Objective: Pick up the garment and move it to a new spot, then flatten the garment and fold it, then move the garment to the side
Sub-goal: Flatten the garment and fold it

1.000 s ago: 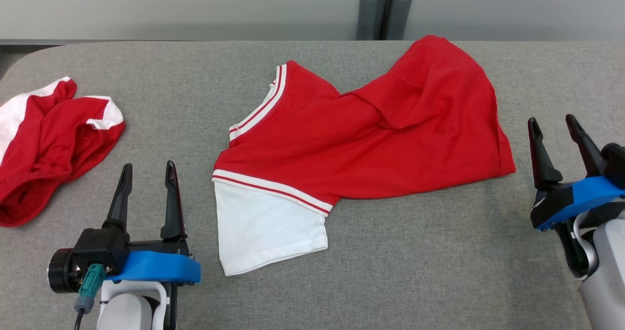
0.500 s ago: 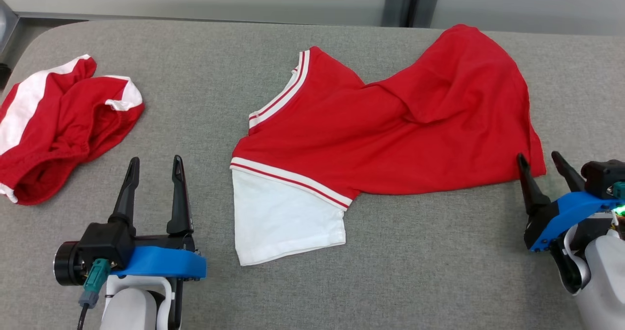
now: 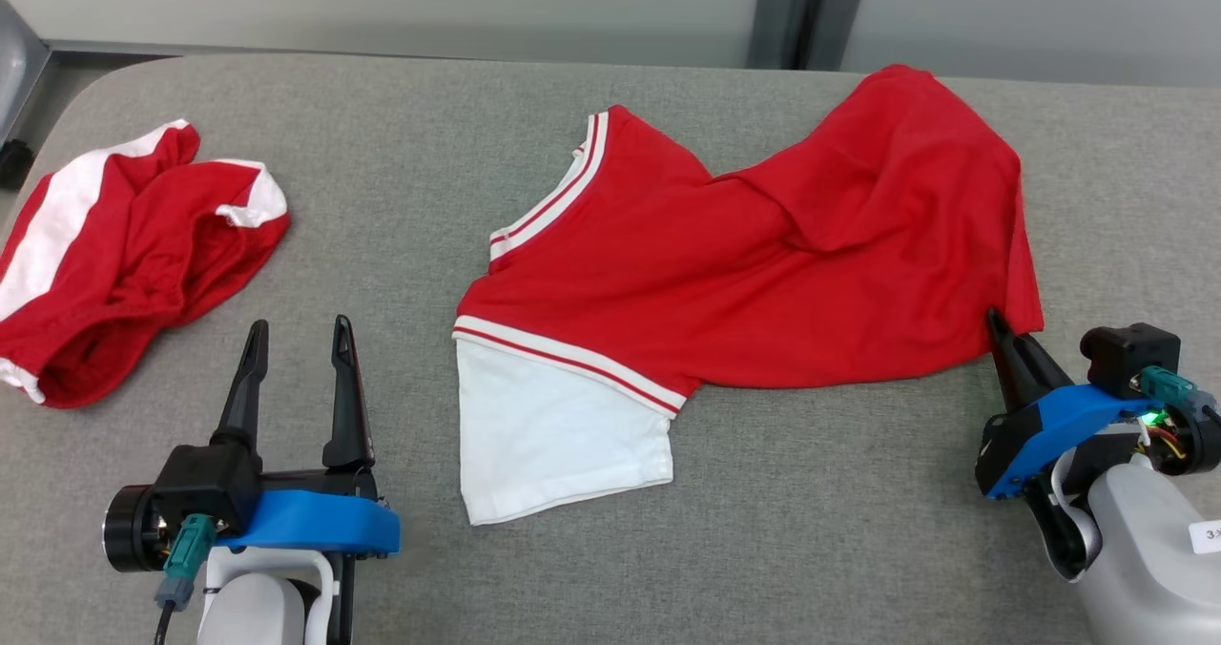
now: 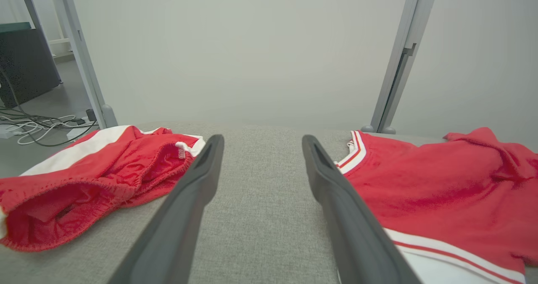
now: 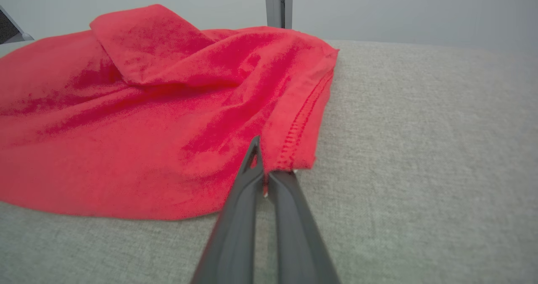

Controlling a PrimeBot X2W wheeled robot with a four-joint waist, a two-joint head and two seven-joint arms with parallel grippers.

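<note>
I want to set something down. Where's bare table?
Bare table lies between the shorts and the shirt, beyond the left gripper, and along the near edge between the sleeve and the right gripper. Crowded at the right, where that gripper pinches the shirt's hem.

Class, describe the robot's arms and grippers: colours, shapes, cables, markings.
The left gripper and right gripper each have two long dark fingers, a black body, a blue bracket and a pale forearm. Teal connectors plug in at both wrists; the right shows a green light and white label.
</note>
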